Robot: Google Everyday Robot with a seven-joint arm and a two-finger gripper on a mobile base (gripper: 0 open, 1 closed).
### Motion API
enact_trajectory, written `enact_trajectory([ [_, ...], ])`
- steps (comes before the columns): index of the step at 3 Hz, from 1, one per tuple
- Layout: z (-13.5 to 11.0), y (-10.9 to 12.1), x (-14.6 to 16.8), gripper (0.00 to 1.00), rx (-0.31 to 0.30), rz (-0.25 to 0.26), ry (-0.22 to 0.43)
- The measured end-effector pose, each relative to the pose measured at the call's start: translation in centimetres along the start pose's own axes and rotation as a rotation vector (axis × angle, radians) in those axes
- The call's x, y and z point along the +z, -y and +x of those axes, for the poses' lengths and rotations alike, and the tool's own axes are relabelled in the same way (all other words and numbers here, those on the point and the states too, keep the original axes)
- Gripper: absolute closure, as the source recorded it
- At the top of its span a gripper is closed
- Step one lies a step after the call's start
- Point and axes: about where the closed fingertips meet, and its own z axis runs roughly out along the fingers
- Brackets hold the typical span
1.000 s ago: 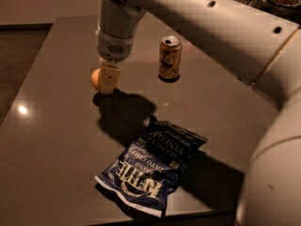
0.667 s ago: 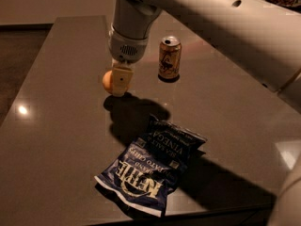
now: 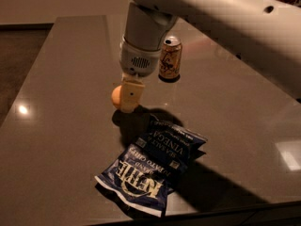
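The gripper [image 3: 128, 97] is held just above the dark table [image 3: 61, 126] — a small orange [image 3: 115, 97] is pinched between its fingers, sticking out on the side away from the drink can [image 3: 170, 58]. The Kettle chip bag [image 3: 150, 171] is seen nearby.

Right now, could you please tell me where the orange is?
In the camera view, the orange is held in the end effector left of centre, in front-left of the soda can and behind the chip bag.

Soda can [image 3: 170, 58] upright behind gripper [image 3: 126, 98]; chips bag [image 3: 153, 171] flat nr table [image 3: 56, 126] front edge
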Motion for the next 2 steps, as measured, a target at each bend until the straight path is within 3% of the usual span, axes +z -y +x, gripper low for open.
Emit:
enact_trajectory([
  [2, -0.06, -2.22, 0.94, 0.59, 0.083, -0.026, -0.016],
])
